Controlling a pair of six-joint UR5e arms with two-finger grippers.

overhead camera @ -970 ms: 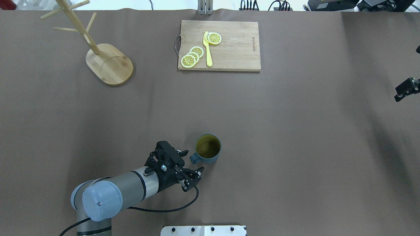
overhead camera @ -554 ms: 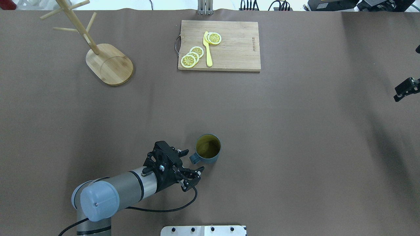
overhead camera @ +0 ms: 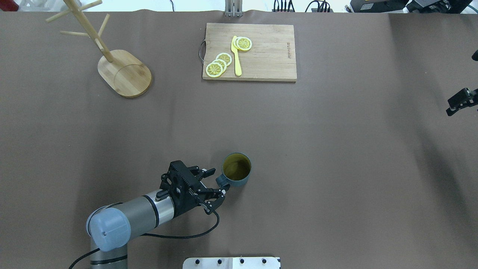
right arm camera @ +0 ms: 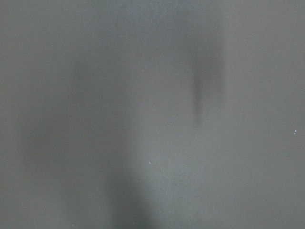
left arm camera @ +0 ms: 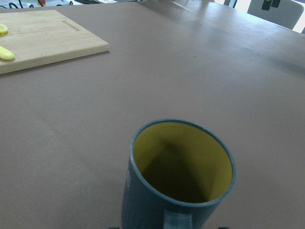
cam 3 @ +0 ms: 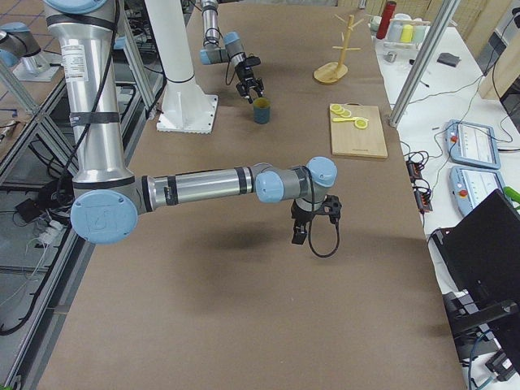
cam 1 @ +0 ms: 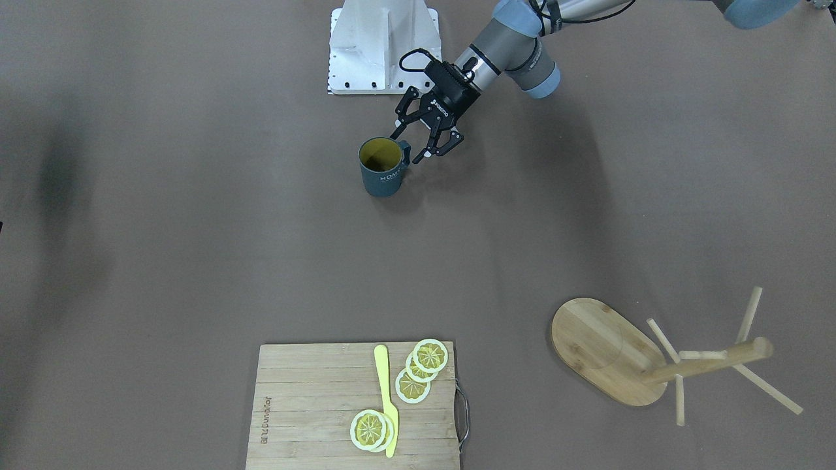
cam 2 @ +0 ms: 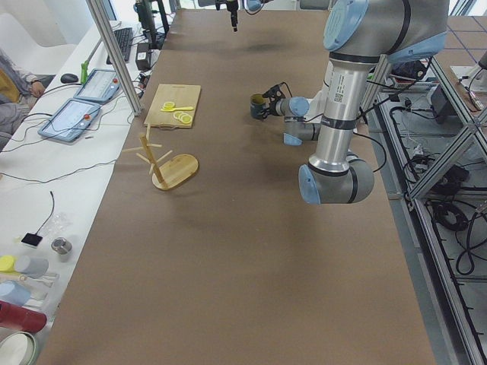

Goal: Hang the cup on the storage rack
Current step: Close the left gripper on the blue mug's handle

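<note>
Since a second ago the left gripper (overhead camera: pixel 218 182) has turned a little at the wrist and its arm has eased back, so the spread fingers now line up on the cup's handle (overhead camera: pixel 222 181). Earlier the near finger sat further out past it. We see the cup (overhead camera: pixel 236 170) in the same spot as before: upright on the brown table (overhead camera: pixel 336 168), mouth up, yellowish inside, handle pointing at the left gripper.

From the front-facing view the jaws stand wide apart, with one finger on each side of the handle. Whether either pad touches it, we can't tell. The gripper has hold of nothing. The left wrist camera looks over the handle and down into the cup from very close.

The right gripper (overhead camera: pixel 461 101) hangs over the table near its right edge, well apart from everything. It's wide open, and its wrist camera gives only blurry table.

The storage rack (overhead camera: pixel 125 73) stands at the far left of the table, well apart from the cup, so the hanging isn't done yet. Also on the far side, near the middle, lies a wooden cutting board (overhead camera: pixel 261 56) with lemon slices (overhead camera: pixel 218 64) and a yellow knife (overhead camera: pixel 236 59) on it.
</note>
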